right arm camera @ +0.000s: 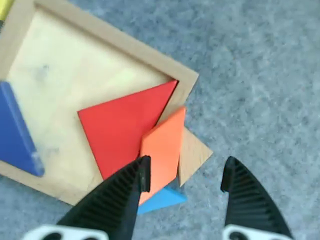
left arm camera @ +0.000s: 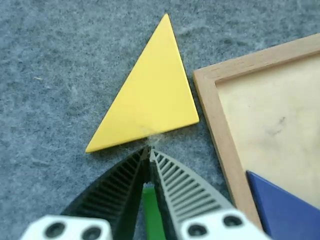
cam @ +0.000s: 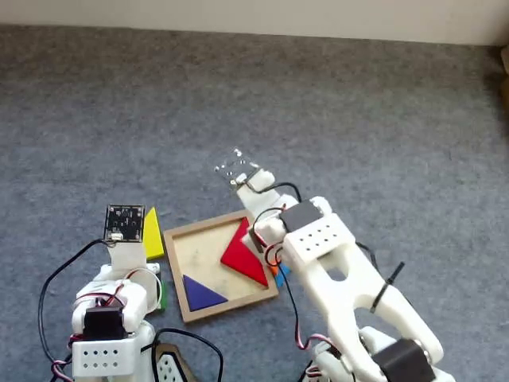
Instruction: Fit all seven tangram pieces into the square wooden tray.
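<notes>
The grey carpet [cam: 358, 103] bears the wooden tray [cam: 203, 223], a yellow triangle [cam: 153, 235] beside it.

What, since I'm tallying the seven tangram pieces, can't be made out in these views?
Green piece: left wrist view, a strip beneath the shut left gripper, not gripped; shape unclear.
Light blue piece: right wrist view, mostly under the orange piece.
Tan wedge: right wrist view, partly under the orange piece; separate piece or not, unclear.
Dark blue triangle: left wrist view, cut off by the picture's edge.
</notes>
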Robot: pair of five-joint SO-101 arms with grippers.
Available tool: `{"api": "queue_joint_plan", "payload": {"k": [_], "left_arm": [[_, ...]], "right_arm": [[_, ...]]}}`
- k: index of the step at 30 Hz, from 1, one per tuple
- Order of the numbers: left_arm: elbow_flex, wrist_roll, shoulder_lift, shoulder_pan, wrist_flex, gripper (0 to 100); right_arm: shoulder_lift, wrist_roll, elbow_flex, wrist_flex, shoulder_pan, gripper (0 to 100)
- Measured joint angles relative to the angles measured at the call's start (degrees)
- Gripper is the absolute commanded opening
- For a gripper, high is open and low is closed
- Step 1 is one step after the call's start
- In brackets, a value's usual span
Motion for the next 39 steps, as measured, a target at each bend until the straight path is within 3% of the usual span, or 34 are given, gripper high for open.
{"api": "queue_joint_plan", "payload": {"k": [7, 24, 39], "left_arm": [[0.0, 0.0, 0.0, 0.0, 0.0, 1], [0.0, 0.0, 0.0, 0.0, 0.0, 1], [0.0, 0.0, 0.0, 0.0, 0.0, 1]], "right_arm": [[9.3, -0.2, -0.5, -0.4, 0.0, 22.8], [13.3, -0.2, -2.5, -0.4, -1.1, 22.4], [12.8, -0.2, -2.0, 1.7, -9.6, 22.4]]}}
